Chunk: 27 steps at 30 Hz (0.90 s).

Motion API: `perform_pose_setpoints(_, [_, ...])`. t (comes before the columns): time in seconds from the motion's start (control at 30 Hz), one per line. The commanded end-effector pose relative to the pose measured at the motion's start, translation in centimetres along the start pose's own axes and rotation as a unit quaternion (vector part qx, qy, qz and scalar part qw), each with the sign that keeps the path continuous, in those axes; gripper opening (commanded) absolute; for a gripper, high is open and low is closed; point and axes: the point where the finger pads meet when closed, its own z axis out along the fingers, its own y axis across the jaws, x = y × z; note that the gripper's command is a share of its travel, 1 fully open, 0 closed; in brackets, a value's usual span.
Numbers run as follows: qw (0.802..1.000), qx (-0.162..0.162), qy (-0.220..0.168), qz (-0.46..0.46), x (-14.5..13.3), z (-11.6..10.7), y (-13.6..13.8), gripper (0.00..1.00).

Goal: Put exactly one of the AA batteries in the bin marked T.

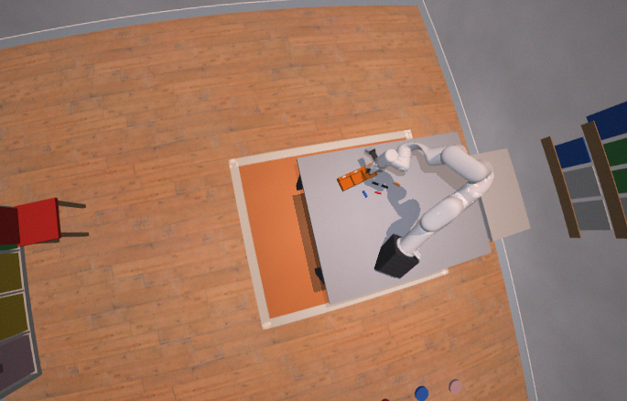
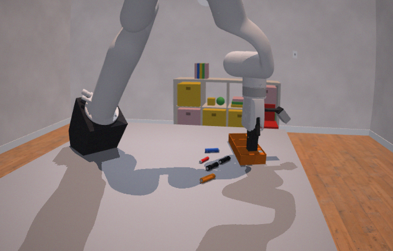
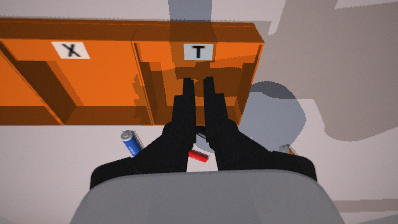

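My gripper [image 1: 368, 171] [image 2: 252, 150] [image 3: 199, 91] is slightly open, with a narrow empty gap between its fingertips. It points down over the bin marked T [image 2: 253, 160] [image 3: 242, 33], the end compartment of an orange row. No battery shows in T; the fingers and shadow hide part of it. On the table beside the row lie a blue battery [image 1: 364, 193] [image 2: 211, 150] [image 3: 131, 143], a smaller red one [image 1: 378, 192] [image 2: 203, 160] [image 3: 199, 156], two black ones, one [image 1: 374, 183] [image 2: 224, 160] nearer the bins and one [image 1: 384, 186] [image 2: 212, 166] farther, and an orange one [image 1: 396, 184] [image 2: 207, 178].
The bin marked X [image 3: 97, 30] adjoins T, and another compartment follows beyond it. The row stands upright on the grey table [image 1: 355, 249] [image 2: 160, 218], near one edge. The arm's black base [image 1: 396, 258] [image 2: 96, 133] stands on the table away from the bins.
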Motion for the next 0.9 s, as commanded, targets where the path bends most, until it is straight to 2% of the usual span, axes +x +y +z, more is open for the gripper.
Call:
perform_pose_setpoints(0.0, [1.0, 0.0, 0.001, 0.0, 0.1, -0.5, 0.0, 0.07])
perform_pose_setpoints(0.17, [1.0, 0.0, 0.001, 0.0, 0.1, -1.2, 0.0, 0.07])
perform_pose_setpoints(0.3, [1.0, 0.0, 0.001, 0.0, 0.1, -2.8, 0.0, 0.07])
perform_pose_setpoints(0.57, [1.0, 0.0, 0.001, 0.0, 0.1, -2.8, 0.0, 0.07])
perform_pose_setpoints(0.87, [1.0, 0.0, 0.001, 0.0, 0.4, -2.8, -4.5, 0.07])
